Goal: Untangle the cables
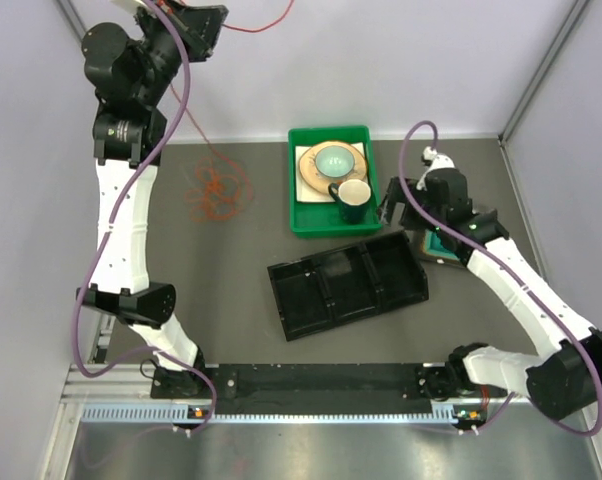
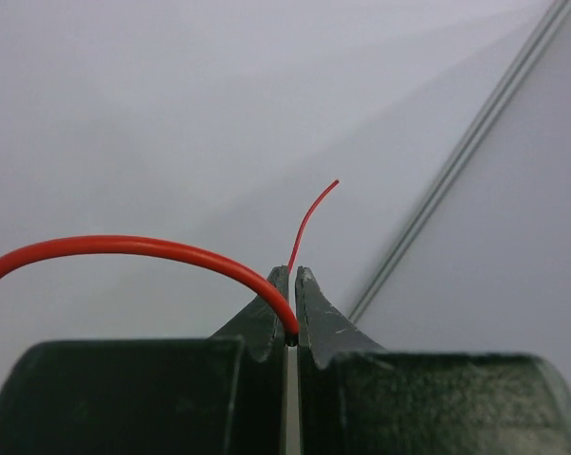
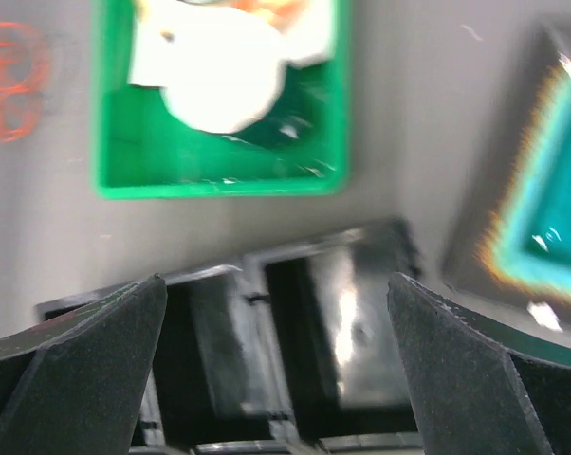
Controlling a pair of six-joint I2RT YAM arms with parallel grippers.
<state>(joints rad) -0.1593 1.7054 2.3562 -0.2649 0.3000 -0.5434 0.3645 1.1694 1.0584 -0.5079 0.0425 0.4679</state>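
- A thin, glossy red cable is pinched in the left end effector.
- An orange cable is heaped in loops near the tabletop's far-left corner.
- The right end effector is spread.

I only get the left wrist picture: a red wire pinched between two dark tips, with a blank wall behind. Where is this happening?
Observer: High up at the far left corner. The left pincer is shut on the red cable, raised well above the table.
Visitor: Are there more cables?
Observer: Yes, an orange tangle lies on the table below that arm, left of a green bin.
Visitor: What is the other arm doing?
Observer: The right pincer stands wide open and holds nothing. It hangs over the end of a black compartment tray.
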